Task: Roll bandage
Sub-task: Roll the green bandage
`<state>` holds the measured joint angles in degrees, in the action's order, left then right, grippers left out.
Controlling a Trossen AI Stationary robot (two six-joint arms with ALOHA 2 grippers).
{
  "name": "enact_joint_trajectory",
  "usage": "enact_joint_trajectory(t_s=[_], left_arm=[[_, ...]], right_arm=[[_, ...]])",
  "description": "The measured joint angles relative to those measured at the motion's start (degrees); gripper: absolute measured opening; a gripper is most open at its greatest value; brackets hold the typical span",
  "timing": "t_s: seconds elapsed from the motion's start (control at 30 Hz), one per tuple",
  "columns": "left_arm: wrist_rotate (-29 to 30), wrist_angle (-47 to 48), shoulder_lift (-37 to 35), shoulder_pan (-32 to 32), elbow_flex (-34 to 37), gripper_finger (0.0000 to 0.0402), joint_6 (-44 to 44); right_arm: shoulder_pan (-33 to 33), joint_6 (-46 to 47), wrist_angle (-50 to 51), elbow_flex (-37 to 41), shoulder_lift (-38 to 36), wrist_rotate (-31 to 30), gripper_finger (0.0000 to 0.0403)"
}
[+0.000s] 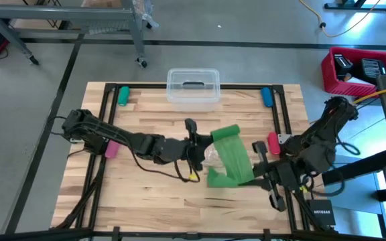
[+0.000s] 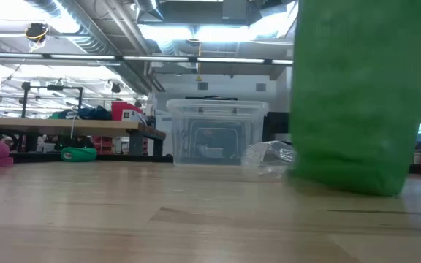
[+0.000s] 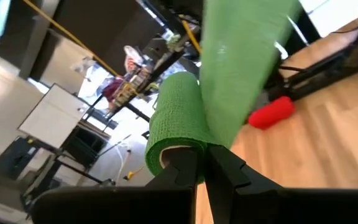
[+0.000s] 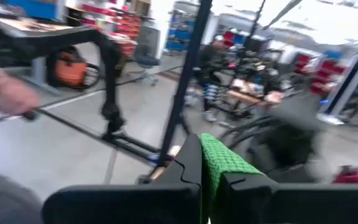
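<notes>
The bright green bandage (image 1: 234,157) stretches between my two grippers over the table's middle right, above the wood. Its rolled end (image 3: 174,121) is at my left gripper (image 1: 205,142), which is shut on it. Its other end (image 4: 221,160) is in my shut right gripper (image 1: 256,175), nearer the table's front edge. In the low view the strip (image 2: 357,95) hangs as a broad curtain, with its lower edge close to the tabletop; whether it touches, I cannot tell. A small clear plastic bag (image 1: 213,156) lies beside the strip. My left gripper pinches the bandage's rolled end (image 3: 180,146) between its two fingers, coming about level from the table's left. The roll is lifted clear, and the loose strip (image 3: 241,56) runs away from it. My right gripper pinches the strip's free end (image 4: 217,168) between its two fingers, coming about level from the table's right. The cloth stands up out of the fingers, and how many layers they hold I cannot tell.
A clear lidded box (image 1: 193,88) stands at the far edge's middle. Small rolls lie about: green (image 1: 123,95) far left, blue (image 1: 267,97) far right, pink (image 1: 110,148) by the left arm, red (image 1: 273,142) by the right arm. A black frame (image 1: 179,86) borders the table.
</notes>
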<state>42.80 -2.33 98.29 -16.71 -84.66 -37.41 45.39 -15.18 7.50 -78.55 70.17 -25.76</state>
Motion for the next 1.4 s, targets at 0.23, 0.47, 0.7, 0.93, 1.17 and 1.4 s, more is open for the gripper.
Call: enact_joint_trajectory(t_s=[0.23,0.47,0.7,0.93,1.17,1.4], left_arm=[[-3.21,-0.12,2.67,-3.45,-0.07,0.0006,1.56],[-6.91,-0.25,4.07,-5.91,-0.13,0.0005,3.67],[-8.58,-0.48,4.73,-8.36,-0.13,0.0007,5.99],[-8.65,-2.80,4.80,-10.59,-0.02,0.0009,4.83],[-9.24,-2.81,4.97,-11.25,0.13,0.0010,4.44],[-12.11,-1.60,5.63,-11.25,0.13,0.0010,11.22]], right_arm=[[-0.03,-8.26,4.69,-8.04,0.02,-8.48,0.0004],[-3.60,-10.99,9.57,-13.61,-0.15,-12.51,0.0004],[-10.80,-10.14,14.23,-15.97,-0.42,-16.32,0.0004],[-19.91,-4.08,20.88,-16.08,-0.52,-16.06,0.0004],[-29.20,10.41,31.79,-13.65,-0.55,-8.18,0.0006],[-37.28,20.78,36.05,-4.76,0.13,-0.82,0.0058]])
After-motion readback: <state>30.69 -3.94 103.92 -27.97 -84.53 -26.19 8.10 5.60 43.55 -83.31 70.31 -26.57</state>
